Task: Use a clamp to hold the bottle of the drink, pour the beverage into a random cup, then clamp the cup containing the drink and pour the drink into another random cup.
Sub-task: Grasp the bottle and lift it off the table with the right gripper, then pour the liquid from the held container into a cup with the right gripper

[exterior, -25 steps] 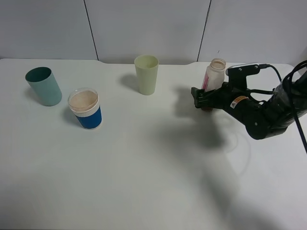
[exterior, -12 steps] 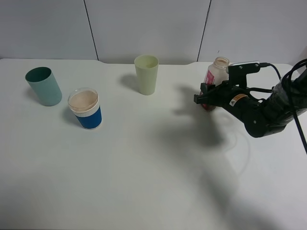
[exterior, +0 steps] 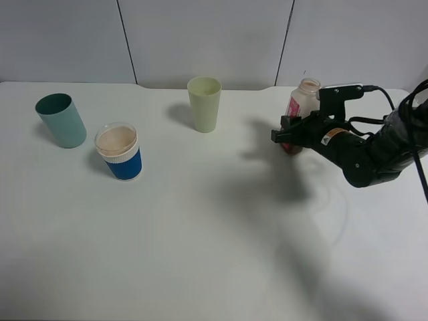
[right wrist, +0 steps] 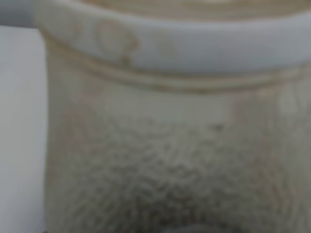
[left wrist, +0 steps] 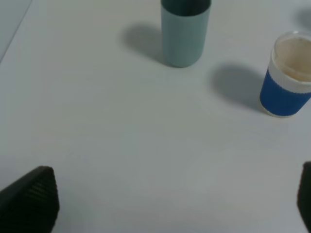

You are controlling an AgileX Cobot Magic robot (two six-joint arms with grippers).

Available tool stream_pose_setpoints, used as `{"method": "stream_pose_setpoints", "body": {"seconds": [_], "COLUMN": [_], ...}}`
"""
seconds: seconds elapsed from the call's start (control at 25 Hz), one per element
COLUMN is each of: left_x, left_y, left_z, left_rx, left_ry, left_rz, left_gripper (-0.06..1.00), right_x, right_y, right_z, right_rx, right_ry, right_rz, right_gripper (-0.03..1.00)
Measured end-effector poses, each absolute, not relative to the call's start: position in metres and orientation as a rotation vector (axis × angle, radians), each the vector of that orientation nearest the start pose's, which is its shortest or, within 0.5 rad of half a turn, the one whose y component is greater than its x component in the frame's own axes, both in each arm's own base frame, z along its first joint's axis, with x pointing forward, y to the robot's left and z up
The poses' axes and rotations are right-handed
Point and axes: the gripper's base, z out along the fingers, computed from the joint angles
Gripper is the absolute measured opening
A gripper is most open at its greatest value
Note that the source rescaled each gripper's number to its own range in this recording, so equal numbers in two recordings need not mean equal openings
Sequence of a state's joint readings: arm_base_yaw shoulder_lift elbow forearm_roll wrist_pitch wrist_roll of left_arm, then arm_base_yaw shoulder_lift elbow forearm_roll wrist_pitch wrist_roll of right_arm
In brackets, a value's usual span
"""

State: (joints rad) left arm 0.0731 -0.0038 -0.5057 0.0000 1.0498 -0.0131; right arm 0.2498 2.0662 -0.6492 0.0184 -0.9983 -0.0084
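The right claw [exterior: 286,137], spread around the bottle [exterior: 302,99] a second ago, is now clenched on its lower body at the upper right of the frame. The bottle has been shifted slightly and is held upright; whether it has left the desk [exterior: 200,234] cannot be told. The grasp is judged made, so lifting and pouring into the yellow-green cup [exterior: 204,103], upper centre, remain. The left claw [left wrist: 167,204] is held spread, empty, high over the table.
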Motion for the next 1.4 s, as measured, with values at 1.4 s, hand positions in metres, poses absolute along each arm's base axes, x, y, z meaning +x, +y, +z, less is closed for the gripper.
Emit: {"method": "stream_pose_setpoints", "body": {"seconds": [1.4], "left_x": [-0.006], "left_y": [0.000], "left_z": [0.280], "left_rx": [-0.087], "left_ry": [2.022], "left_rz": [0.038], "left_gripper": [1.00], "right_x": [0.363], "right_y": [0.101], "right_z": [0.239], "right_rx": [-0.514], "right_ry": [1.861], "right_rz": [0.022], "right_gripper": [0.00]}}
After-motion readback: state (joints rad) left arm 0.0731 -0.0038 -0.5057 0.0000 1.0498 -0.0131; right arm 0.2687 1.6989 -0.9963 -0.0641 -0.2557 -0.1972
